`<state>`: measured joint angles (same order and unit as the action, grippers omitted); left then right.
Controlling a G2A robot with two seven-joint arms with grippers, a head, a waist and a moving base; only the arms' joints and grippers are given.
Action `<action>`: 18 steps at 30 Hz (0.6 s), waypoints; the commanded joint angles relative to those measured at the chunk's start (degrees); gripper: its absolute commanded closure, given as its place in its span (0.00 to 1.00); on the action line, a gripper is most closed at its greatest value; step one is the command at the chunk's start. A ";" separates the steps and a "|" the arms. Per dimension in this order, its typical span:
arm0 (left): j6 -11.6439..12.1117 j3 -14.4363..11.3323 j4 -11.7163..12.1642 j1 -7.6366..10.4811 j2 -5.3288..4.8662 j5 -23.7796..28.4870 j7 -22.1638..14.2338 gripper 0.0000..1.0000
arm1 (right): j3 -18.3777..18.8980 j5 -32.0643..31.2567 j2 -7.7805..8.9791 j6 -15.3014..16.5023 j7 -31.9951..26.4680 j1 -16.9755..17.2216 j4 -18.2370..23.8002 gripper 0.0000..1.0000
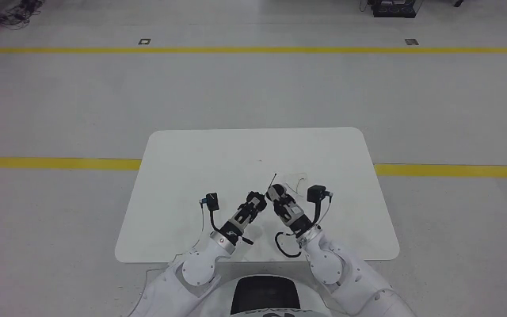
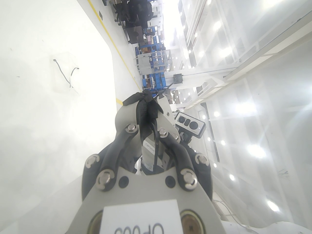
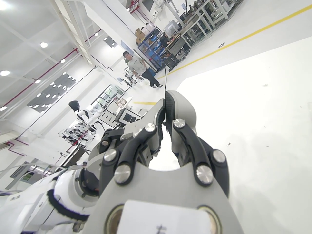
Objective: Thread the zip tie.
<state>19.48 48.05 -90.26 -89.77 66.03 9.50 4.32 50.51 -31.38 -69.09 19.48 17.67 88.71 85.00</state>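
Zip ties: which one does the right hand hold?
The black zip tie pinched in the right hand, tail sticking out; the other zip ties lie loose on the table.

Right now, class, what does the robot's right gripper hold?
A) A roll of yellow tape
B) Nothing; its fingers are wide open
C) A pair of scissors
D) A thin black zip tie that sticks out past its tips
D: in the right wrist view the right gripper is shut on a thin black zip tie, which sticks out straight beyond the closed tips.
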 commanded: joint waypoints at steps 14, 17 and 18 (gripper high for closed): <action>0.00 0.00 0.00 0.00 0.00 0.00 0.00 1.00 | 1.19 1.88 0.17 0.00 -0.62 1.21 1.18 0.00; 0.00 0.00 0.00 0.00 0.00 0.00 0.00 1.00 | 2.15 2.77 0.60 0.00 -0.81 2.03 2.21 0.00; 0.00 0.00 0.00 0.00 0.00 0.00 0.00 1.00 | 2.50 2.95 0.78 0.00 -0.82 2.31 2.55 0.00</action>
<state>19.48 48.05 -90.26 -89.77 66.03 9.50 4.32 52.72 -28.58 -68.46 19.48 16.86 90.81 87.29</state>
